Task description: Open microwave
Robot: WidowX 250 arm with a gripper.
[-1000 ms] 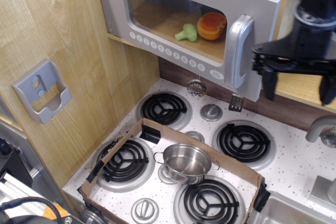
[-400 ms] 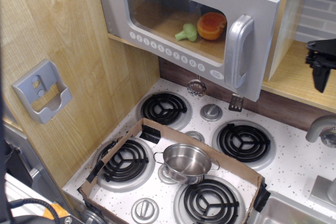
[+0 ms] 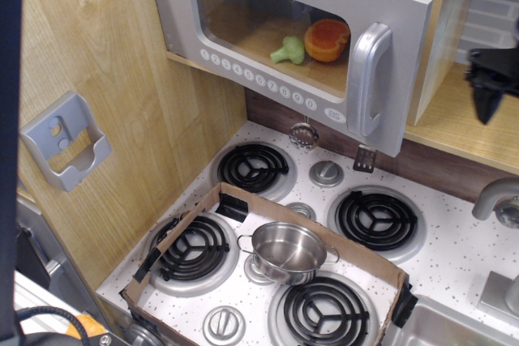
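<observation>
— Up at the frame's top edge: where's the microwave (image 3: 292, 38)?
— Mounted above the stove (image 3: 324, 224), its door slightly ajar, the silver handle (image 3: 369, 79) standing vertical at the door's right end.
— And the gripper (image 3: 489, 79)?
— At the right edge, well right of the handle, holding nothing; probably open, though cropping means I cannot tell.
— Changed?
— It has drifted mostly level since 0.4 s ago.

Number of views: one only, so no part is shared with another view.
Position: high, in front of the stove (image 3: 324, 224), a little to its right.
Direction: looks down and toward the back wall.
Nearness: middle; the microwave (image 3: 292, 34) is cut by the top edge, the burners fill the lower half.
</observation>
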